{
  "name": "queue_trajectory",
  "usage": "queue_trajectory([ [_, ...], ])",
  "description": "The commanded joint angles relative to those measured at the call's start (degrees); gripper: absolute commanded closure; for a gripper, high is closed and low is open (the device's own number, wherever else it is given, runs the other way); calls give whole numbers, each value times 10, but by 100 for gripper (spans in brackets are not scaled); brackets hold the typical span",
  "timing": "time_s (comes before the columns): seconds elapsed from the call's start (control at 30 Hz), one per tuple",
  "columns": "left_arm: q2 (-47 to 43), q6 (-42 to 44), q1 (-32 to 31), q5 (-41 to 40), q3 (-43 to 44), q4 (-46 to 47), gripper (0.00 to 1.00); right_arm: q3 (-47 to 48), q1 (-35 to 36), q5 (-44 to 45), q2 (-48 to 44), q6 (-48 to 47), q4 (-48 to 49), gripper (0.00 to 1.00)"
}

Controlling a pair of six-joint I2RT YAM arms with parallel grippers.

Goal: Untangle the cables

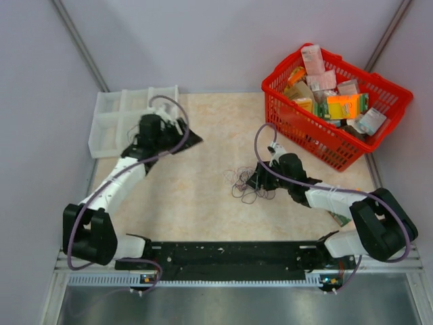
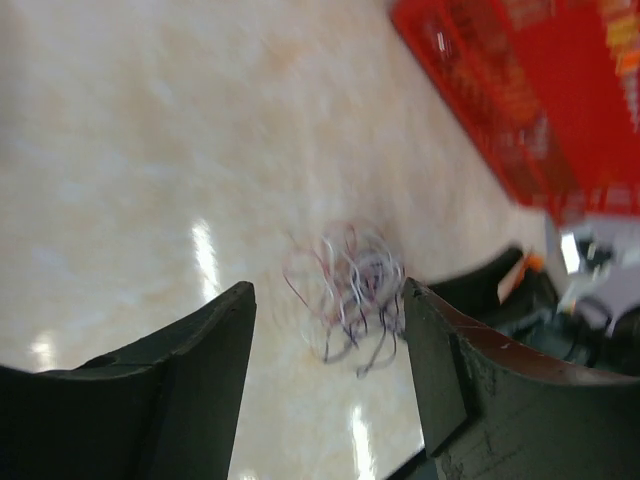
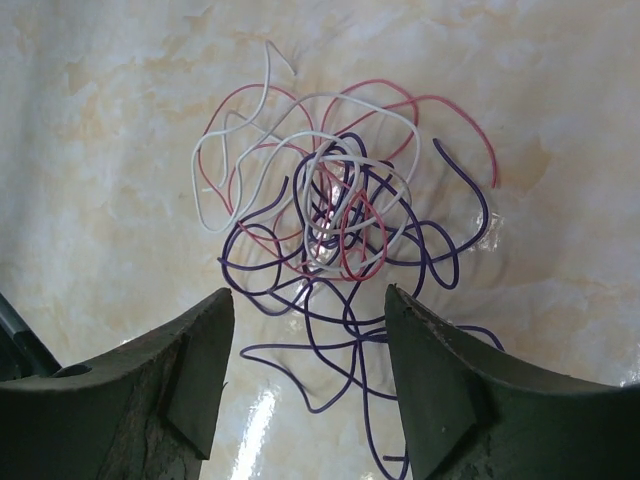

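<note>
Pale marbled tabletop (image 1: 189, 203) fills the space between lilac walls, and the red basket (image 1: 318, 145) at its far right corner serves as the landmark.

Farthest left of the basket sits a white divided tray (image 1: 111, 128). Next comes the left gripper (image 1: 191, 139), well apart from the basket, its fingers spread wide with nothing between them. The left wrist view is blurred, but it shows the knot some way ahead of that gripper.

The cables (image 3: 330, 215) lie in one loose tangle just left of the basket and nearer the arm bases: purple, pink and white strands looped through each other, thickest at the middle. The right gripper (image 3: 305, 350) hovers low over the tangle. Its jaws are released and aimed at the purple loops on the knot's near edge.

The likely trouble is a bite into that dense middle. Several strands would be caught at once, and pulling would tighten the crossings instead of freeing them. With the left gripper so far off, nothing pins the bundle, so a single pull may only drag the whole lump across the table. Wires this thin may also slip out of closed fingers.

Packets in the basket carry printing, but none of it can be read, and no other writing shows.
</note>
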Motion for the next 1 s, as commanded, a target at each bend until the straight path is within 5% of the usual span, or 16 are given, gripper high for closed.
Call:
queue_trajectory([
  [0.0, 3, 51, -174, -30, -79, 49, 35, 31, 4, -1, 14, -7, -4, 39],
  [0.1, 42, 73, -255, -87, -89, 65, 37, 31, 4, 3, 16, 0, -1, 43],
  [0.2, 106, 101, -284, -98, -58, 46, 55, 28, 4, -9, 18, 1, 8, 51],
  [0.53, 214, 96, -303, -138, -6, 30, 56, 29, 4, -6, 20, 3, 5, 55],
  [0.73, 224, 63, -303, -74, -33, 86, 67, 31, 3, -9, 28, 5, 9, 55],
  [0.97, 190, 54, -303, -58, -39, 77, 100, 40, 3, -26, 50, 8, 10, 55],
])
